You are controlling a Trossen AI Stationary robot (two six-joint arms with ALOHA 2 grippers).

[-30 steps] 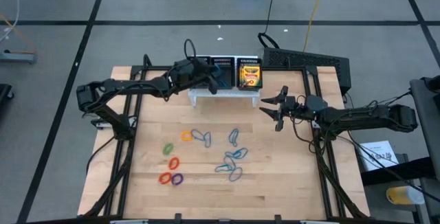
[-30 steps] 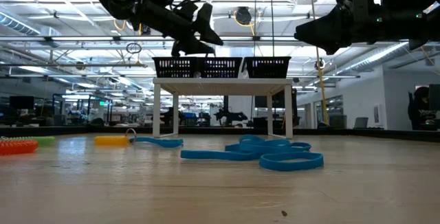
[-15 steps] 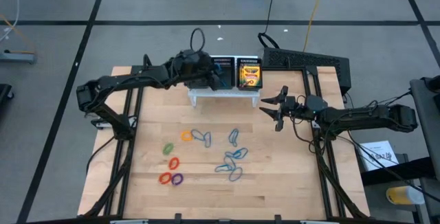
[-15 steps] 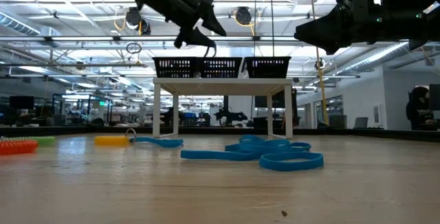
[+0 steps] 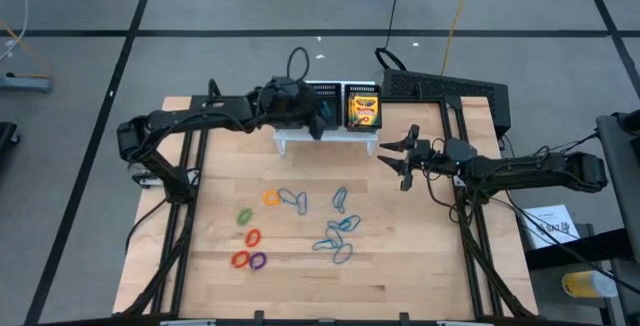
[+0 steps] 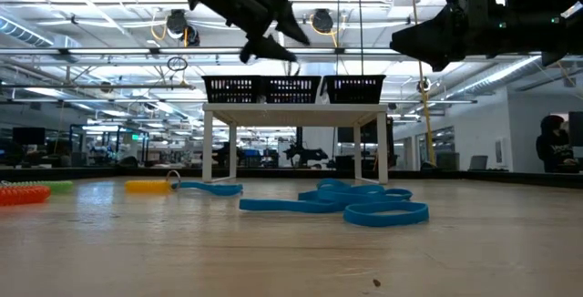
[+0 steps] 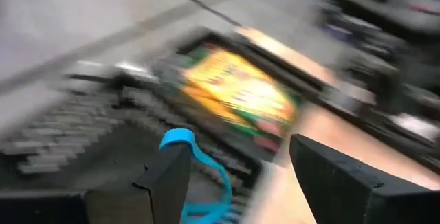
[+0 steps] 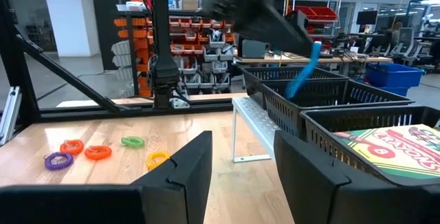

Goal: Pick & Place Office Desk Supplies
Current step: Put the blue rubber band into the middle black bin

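- Blue thin oval loop [image 7: 206, 169] dangles off one finger of the left gripper [image 5: 318, 121], jaws spread, over the black mesh organiser [image 5: 322, 94] at twelve o'clock.
- Light and floppy, it likely suits a pinch across its band.
- Right gripper [image 5: 398, 160] waits at two o'clock, fingers parted, empty.

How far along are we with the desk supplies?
Done: a crayon box sits in the organiser's right compartment. In hand: a blue loop hangs from one finger of the open left end effector above the organiser. Left: blue loops and small coloured loops on the table. Right end effector hovers empty.
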